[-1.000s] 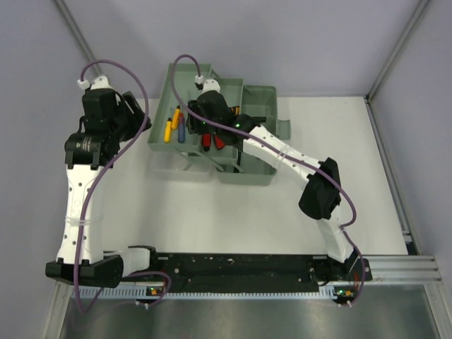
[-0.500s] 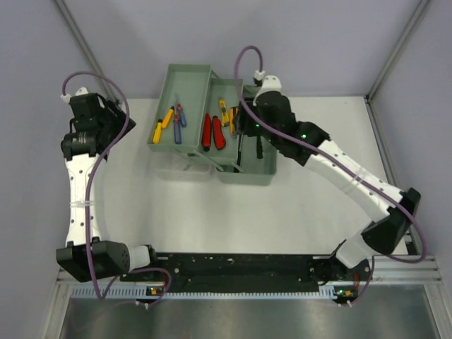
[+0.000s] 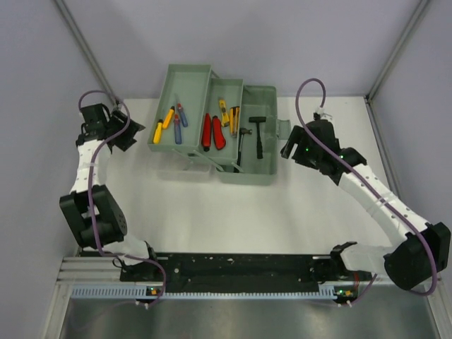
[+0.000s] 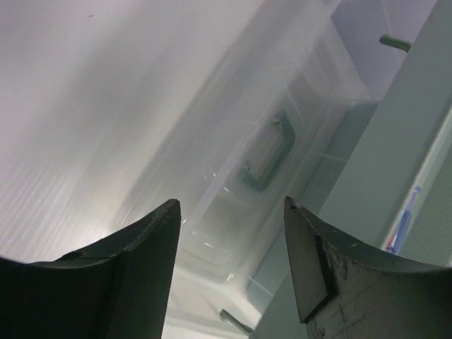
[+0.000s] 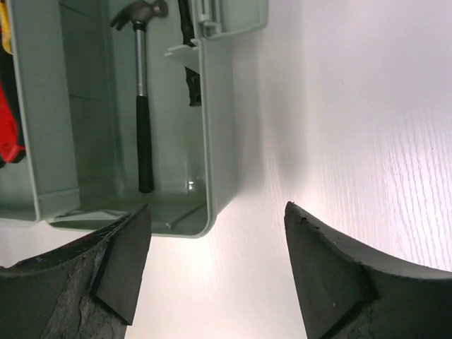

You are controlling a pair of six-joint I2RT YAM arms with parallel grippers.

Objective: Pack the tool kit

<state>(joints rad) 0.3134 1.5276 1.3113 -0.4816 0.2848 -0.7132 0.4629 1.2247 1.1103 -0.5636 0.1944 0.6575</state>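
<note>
The sage-green plastic cantilever toolbox sits at 12 o'clock from the bases, fanned open with its trays stepped out toward 9 o'clock. From the top view everything looks stowed. The coloured screwdrivers are in the outer tray, the red-handled pliers and yellow utility knives are in the middle one, and the two small black-handled hammers are in the base. So I judge the step in hand is closing up.

Both claws are released and carry nothing. My left gripper hangs at the box's 9 o'clock, looking along the cloudy translucent lid and its moulded handle. My right gripper hangs at the box's 3 o'clock, near the end wall but not touching it.

To do this well, I'd steady the base from 3 o'clock and push the trays home from 9 o'clock. I'd keep it slow, so that no handle sits proud and jams the fold.

For room, the bare white tabletop lies at 6 o'clock. The grey enclosure walls crowd my left arm at 9 o'clock, and the far table edge runs close behind the box at 12 o'clock.
</note>
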